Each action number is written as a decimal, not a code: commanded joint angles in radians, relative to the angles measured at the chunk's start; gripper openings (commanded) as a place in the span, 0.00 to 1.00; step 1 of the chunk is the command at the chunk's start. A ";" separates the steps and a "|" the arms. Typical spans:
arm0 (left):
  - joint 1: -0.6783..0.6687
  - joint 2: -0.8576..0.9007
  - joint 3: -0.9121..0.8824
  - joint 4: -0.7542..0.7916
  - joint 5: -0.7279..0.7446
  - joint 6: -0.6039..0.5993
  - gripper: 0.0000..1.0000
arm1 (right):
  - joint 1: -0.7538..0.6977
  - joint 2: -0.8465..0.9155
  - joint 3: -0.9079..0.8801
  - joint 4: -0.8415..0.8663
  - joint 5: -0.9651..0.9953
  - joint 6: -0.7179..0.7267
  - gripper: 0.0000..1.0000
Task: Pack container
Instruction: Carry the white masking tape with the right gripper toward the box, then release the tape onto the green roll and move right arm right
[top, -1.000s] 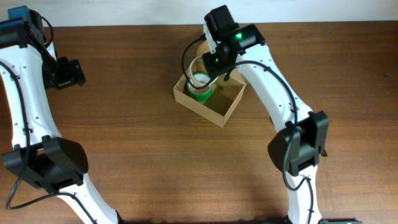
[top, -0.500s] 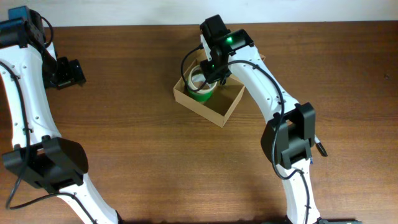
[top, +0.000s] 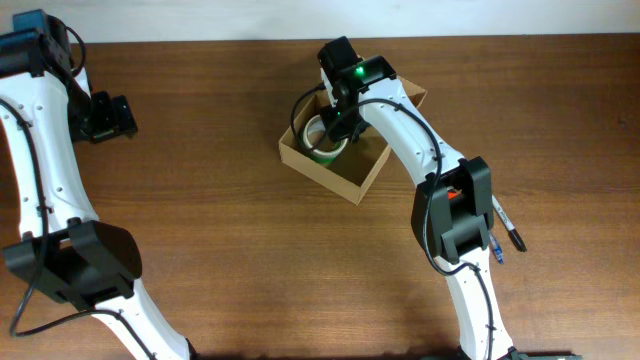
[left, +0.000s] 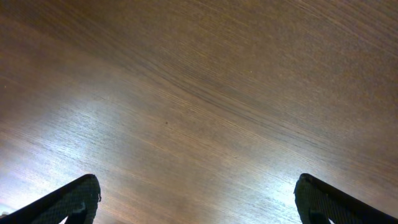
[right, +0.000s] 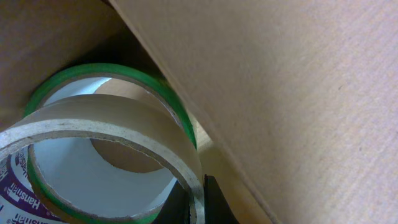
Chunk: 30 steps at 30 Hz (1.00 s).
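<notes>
Right pincer (right: 198, 202) is clamped on the wall of the clear tape roll with a pale cardboard core (right: 124, 121). Over the last second I've seen it sink straight down into the small tan cardboard box (top: 318, 177), at 12 o'clock on the wooden table (top: 250, 260), so the roll now lies over the green tape roll (right: 124, 71) inside. Left pincer (left: 199, 199) idles spread wide at 10 o'clock; I judge release comes next, then closing the flap lid (top: 412, 97).
</notes>
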 joint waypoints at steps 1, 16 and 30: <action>0.001 0.005 -0.004 0.000 0.010 0.005 1.00 | 0.003 0.013 -0.005 0.018 0.013 0.011 0.04; 0.001 0.005 -0.004 0.000 0.010 0.005 1.00 | 0.003 0.003 0.059 -0.050 0.013 0.006 0.38; 0.001 0.005 -0.004 0.000 0.010 0.005 1.00 | -0.018 -0.443 0.272 -0.249 0.230 -0.054 0.46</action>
